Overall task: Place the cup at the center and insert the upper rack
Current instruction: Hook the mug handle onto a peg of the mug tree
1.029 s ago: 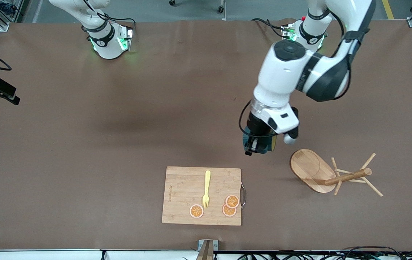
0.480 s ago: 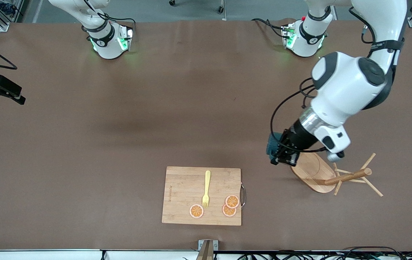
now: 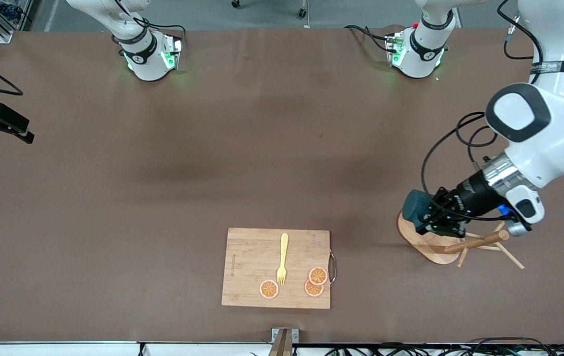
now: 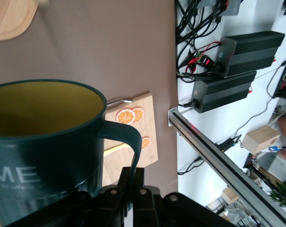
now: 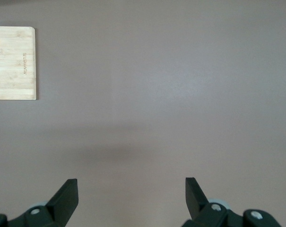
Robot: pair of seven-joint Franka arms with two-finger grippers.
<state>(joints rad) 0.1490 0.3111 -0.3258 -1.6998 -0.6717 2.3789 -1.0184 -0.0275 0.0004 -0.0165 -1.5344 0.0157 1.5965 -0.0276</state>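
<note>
The dark teal cup with a yellow inside is up in the air, tipped on its side, over the oval base of the upper rack. My left gripper is shut on the cup's handle; the left wrist view shows the cup with its thin handle pinched between the fingertips of the left gripper. The light wooden rack stands upright on the table toward the left arm's end, its post and pegs pointing up. My right gripper is open and empty above bare table.
A rectangular wooden cutting board lies near the front edge with a yellow fork and orange slices on it. Its corner shows in the right wrist view. Cables and black boxes lie off the table's front edge.
My left arm has swung the cup from over the table near the board toward the left arm's end, and it now hangs over the rack's base. The rack and board have not moved.
</note>
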